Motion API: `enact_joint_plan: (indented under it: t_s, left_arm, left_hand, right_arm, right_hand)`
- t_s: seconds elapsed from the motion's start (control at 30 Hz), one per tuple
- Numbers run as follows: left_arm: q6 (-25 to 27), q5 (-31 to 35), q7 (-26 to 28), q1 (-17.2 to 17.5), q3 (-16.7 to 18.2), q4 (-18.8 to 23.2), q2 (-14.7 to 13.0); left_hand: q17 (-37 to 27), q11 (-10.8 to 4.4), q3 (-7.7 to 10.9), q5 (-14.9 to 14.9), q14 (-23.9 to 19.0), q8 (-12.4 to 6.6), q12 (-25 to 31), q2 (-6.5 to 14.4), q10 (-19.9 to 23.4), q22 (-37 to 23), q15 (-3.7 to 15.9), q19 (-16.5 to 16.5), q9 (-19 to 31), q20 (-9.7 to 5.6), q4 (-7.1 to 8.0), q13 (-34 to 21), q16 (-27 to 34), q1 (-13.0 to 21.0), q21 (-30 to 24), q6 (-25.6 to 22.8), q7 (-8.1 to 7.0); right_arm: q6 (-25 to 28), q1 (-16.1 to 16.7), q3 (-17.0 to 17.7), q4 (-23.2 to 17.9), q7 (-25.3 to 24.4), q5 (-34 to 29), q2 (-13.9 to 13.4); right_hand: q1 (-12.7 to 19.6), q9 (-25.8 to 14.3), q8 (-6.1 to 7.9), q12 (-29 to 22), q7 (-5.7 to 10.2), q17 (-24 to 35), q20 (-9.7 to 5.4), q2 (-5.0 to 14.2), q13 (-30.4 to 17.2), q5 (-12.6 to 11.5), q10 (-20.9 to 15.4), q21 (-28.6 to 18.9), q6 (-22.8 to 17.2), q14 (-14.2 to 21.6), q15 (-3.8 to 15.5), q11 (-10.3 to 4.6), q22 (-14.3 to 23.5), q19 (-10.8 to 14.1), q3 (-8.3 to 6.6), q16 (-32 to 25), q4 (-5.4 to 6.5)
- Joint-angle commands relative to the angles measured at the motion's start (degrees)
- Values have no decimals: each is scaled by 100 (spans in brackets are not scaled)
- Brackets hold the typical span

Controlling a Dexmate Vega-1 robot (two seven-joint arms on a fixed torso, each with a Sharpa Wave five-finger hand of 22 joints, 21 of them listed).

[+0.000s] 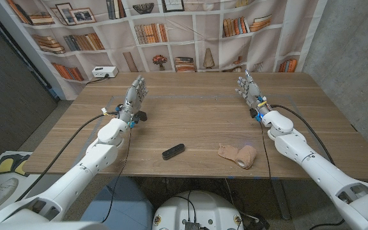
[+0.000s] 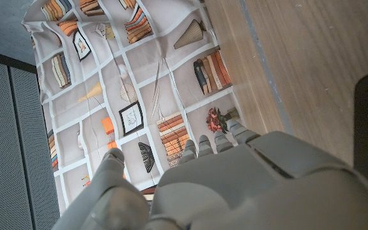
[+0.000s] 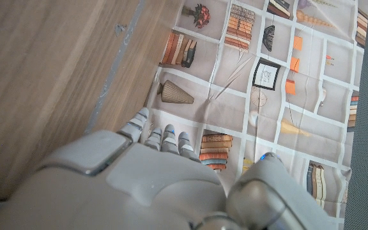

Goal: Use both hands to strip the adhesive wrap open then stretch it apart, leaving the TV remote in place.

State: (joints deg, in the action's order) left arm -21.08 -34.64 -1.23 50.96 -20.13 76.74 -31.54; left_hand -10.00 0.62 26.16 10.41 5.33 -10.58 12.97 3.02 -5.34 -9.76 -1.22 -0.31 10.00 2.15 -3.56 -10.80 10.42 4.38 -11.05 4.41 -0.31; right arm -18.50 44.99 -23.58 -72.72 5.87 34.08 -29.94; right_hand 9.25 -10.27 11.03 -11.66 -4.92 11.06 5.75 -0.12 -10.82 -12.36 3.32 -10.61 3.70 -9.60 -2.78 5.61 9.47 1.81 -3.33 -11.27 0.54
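A tan roll of adhesive wrap (image 1: 239, 155) lies near the table's front edge, right of centre, with a loose crumpled end toward the left. A black TV remote (image 1: 173, 152) lies just left of it, about a hand's width away. My left hand (image 1: 133, 98) hovers well above the table's left half, fingers apart and pointing away from me, holding nothing. My right hand (image 1: 250, 89) hovers the same way above the right half, empty and well behind the wrap. The palms of these hands fill the near part of the left wrist view (image 2: 235, 185) and the right wrist view (image 3: 126, 185).
A white power strip (image 1: 103, 72) sits at the table's far left corner. A bookshelf-printed backdrop (image 1: 190, 32) hangs behind the wooden table (image 1: 197, 108). Cables run along both forearms.
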Motion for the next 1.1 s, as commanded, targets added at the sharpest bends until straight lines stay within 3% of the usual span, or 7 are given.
enact_joint_plan:
  t_s: [0.03, 0.23, 0.6, 0.87, 1.0, 1.1]
  left_arm:
    - [32, 125, 76, 0, -106, 110, 40]
    - [23, 100, 159, 95, -75, 219, 46]
    - [138, 224, 236, 157, -108, 392, -67]
    - [220, 290, 383, 199, -136, 498, -47]
    - [259, 322, 475, 200, -148, 526, -14]
    - [311, 368, 493, 159, -189, 523, -3]
  left_hand:
    - [-27, 31, 33, 18, 52, -13, -24, 8, -8, -30, -24, 12, 12, 53, -30, -25, 20, 46, -22, 13, 17]
    - [-29, 27, 27, 16, 41, -19, -23, 4, 9, -31, -30, 15, 13, 59, -34, -25, 24, 37, -22, -7, 22]
    - [-34, 27, 16, 16, 32, -17, -25, 7, 25, -32, -24, 31, 13, 60, -23, -26, 28, 7, -27, -16, 29]
    - [-34, 31, 16, 16, 29, -13, -31, 12, 25, -32, -22, 31, 13, 63, -24, -27, 28, 0, -25, -15, 40]
    - [-33, 30, 16, 17, 30, -10, -34, 15, 27, -32, -27, 31, 13, 63, -26, -27, 27, -1, -25, -11, 39]
    - [-33, 33, 16, 17, 28, -12, -35, 16, 28, -32, -18, 35, 13, 58, -27, -27, 27, -3, -26, -18, 41]
  right_arm:
    - [-198, 11, 25, -34, 300, -68, -217]
    - [-66, 63, -14, -249, 184, -307, -441]
    - [-221, 74, -27, -202, 283, -367, -483]
    - [-343, -97, -55, 17, 477, -487, -575]
    - [-471, -220, -92, 184, 530, -633, -600]
    - [-565, -337, -124, 360, 660, -668, -591]
  right_hand:
    - [113, -24, 4, 14, 4, 15, 13, 6, -17, -6, 21, -25, 28, -45, 26, 26, 12, -7, -28, -5, -55]
    - [193, -24, 13, 0, 17, 14, -25, -11, -18, 9, -18, -4, 21, -37, 48, 22, 12, -49, -44, -8, -114]
    - [289, -26, 9, 4, -15, 14, -103, -39, -19, 35, -15, 17, 44, -75, 73, 12, 13, -116, -60, 5, -189]
    - [334, -26, 9, 11, -20, 13, -123, -58, -20, 44, -2, 15, 51, -91, 85, 6, 14, -122, -64, 9, -226]
    - [403, -27, 6, 20, -25, 13, -152, -95, -21, 61, 24, 68, 68, -217, 136, 0, 16, -320, -67, 49, -288]
    - [416, -27, 3, 21, -6, 12, -157, -103, -21, 64, 26, 63, 74, -244, 177, -7, 17, -329, -67, 55, -301]
